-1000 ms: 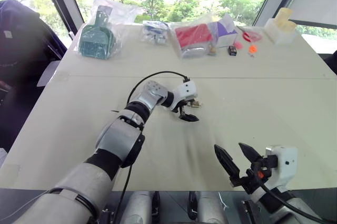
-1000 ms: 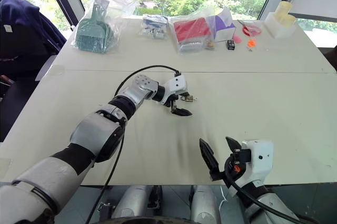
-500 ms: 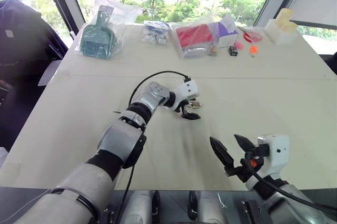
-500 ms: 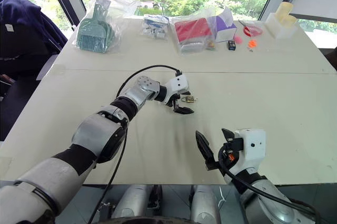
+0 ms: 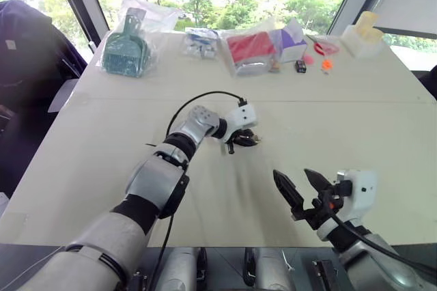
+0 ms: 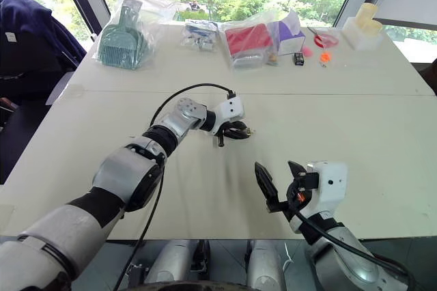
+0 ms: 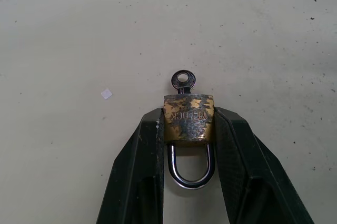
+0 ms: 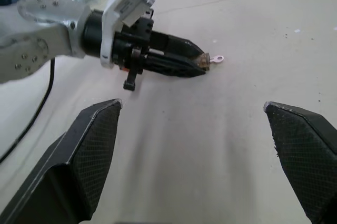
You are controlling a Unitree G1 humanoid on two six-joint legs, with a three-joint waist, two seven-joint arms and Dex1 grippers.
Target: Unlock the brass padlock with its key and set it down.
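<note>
Left gripper [image 7: 188, 129] is clamped on the brass padlock [image 7: 188, 118], one black finger [image 7: 142, 166] on each side of its body, low over the table [image 5: 355, 127]. Left wrist view alone gives the detail: silvery shackle back between the fingers, key [image 7: 182, 81] sticking out of the lock's far end. Head views show just a tiny glint at the fingertips. Right gripper [image 5: 302, 188] hangs near the table's front edge, well apart from the padlock, fingers spread wide, nothing in them. Right wrist view looks across at the padlock [image 8: 204, 61].
</note>
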